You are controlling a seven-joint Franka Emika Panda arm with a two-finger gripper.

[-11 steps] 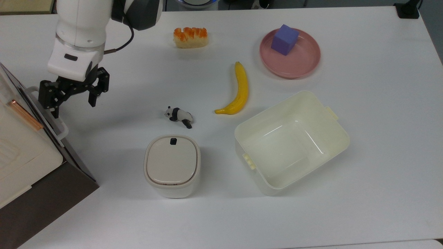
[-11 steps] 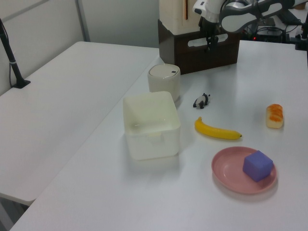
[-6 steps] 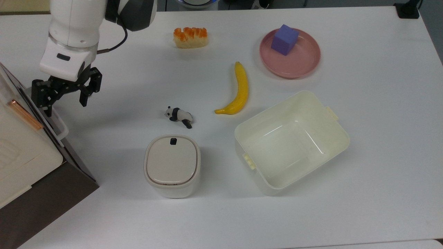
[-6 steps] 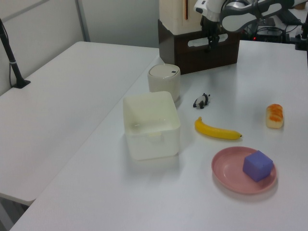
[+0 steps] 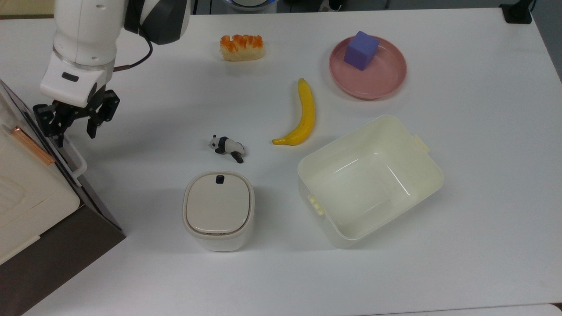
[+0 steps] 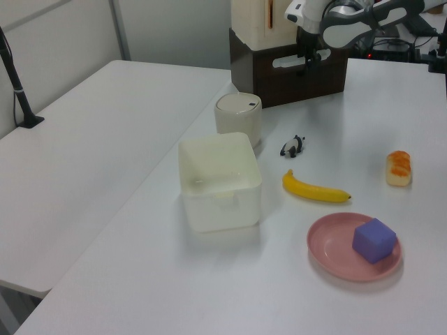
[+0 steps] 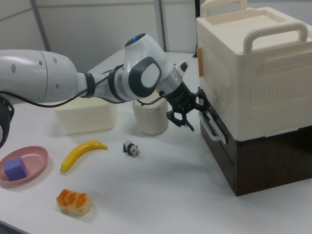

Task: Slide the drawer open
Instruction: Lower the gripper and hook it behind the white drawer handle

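Observation:
The drawer is the dark brown front at the top view's left edge, under a cream appliance; it also faces me in the left view and the right view. Its white loop handle sticks out from the front. My gripper is open at the handle's far end. One finger sits close against the drawer front and the other on the table side of the bar. I cannot tell whether it touches the bar. No gap shows around the drawer front.
The cream appliance with a copper bar sits above the drawer. On the table are a toy panda, a lidded canister, a banana, a cream tub, a pastry and a pink plate holding a purple cube.
The gripper has moved toward the top view's left and slightly down, closing in on the drawer handle's end. Its fingers stay open. The drawer and table objects have not moved.

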